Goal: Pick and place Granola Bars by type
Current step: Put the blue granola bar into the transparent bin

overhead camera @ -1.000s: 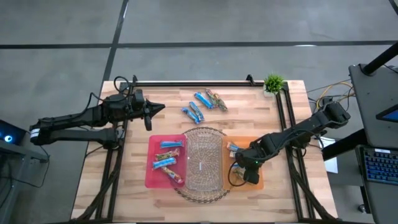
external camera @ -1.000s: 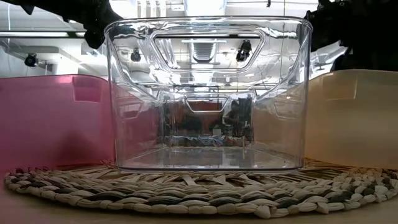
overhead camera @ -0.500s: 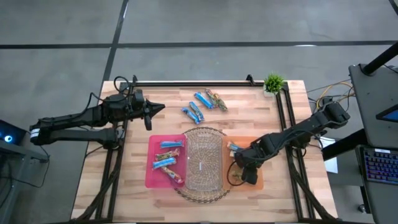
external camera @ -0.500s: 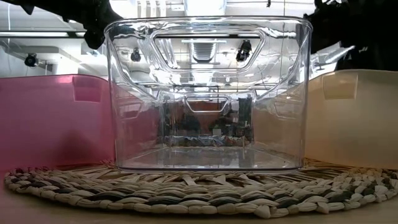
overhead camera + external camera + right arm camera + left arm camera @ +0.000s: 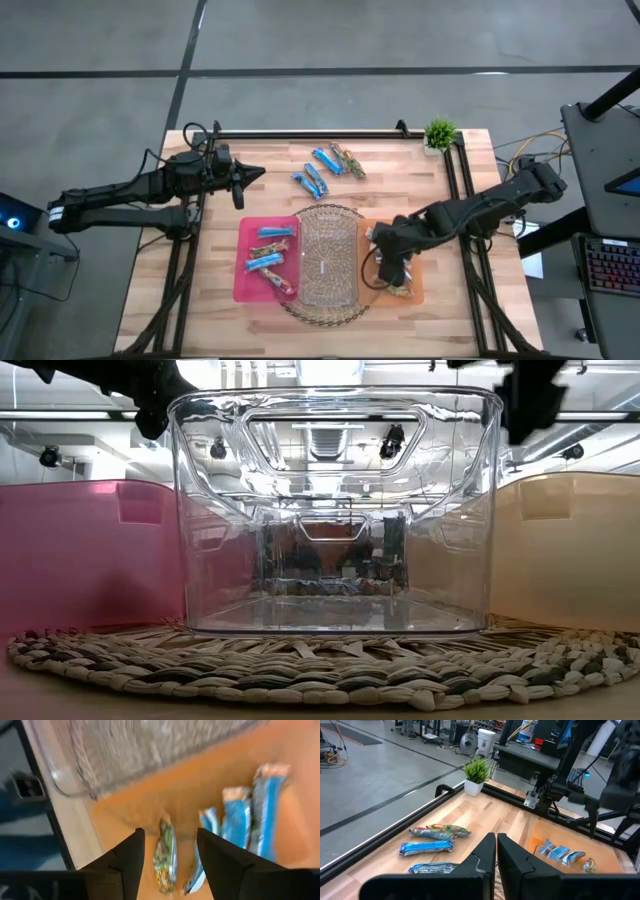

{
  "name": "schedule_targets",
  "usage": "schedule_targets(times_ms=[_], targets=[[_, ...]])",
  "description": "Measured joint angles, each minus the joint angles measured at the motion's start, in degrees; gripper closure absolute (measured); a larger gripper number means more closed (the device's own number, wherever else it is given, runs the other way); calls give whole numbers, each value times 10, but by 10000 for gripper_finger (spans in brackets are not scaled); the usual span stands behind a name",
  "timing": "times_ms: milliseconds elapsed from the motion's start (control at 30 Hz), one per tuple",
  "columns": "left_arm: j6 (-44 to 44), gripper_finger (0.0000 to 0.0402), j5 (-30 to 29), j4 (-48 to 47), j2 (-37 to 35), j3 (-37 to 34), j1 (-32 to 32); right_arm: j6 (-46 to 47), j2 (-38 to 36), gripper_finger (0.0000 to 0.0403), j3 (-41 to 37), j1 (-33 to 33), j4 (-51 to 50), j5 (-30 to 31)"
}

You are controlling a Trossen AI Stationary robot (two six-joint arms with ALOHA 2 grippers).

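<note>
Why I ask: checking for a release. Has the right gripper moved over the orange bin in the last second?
Yes. In the high view the right gripper has shifted from the orange bin's near end towards the clear bin, fingers open.

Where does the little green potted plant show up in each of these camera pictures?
High view: the potted plant stands at the table's far right corner, beside the black rail.
Low view: not in it.
Left wrist view: the plant stands beyond the loose granola bars, by the rail.
Right wrist view: not in it.
Shared landmark: the loose granola bars on the bare wood.
</note>
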Motion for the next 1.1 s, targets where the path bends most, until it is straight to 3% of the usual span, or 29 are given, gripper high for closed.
schedule_targets(times_ms=[433,733,900,1100], targets=[[0,401,0,9,0,0,0,-32,-99,267,69,-72,-31,121],[-7,401,3,9,30,0,0,-133,-153,282,66,-113,-33,226],[-26,401,20,-17,62,28,0,-164,-158,278,69,-115,-32,228],[20,397,42,-113,130,123,2,-126,-153,271,68,-123,-33,225]])
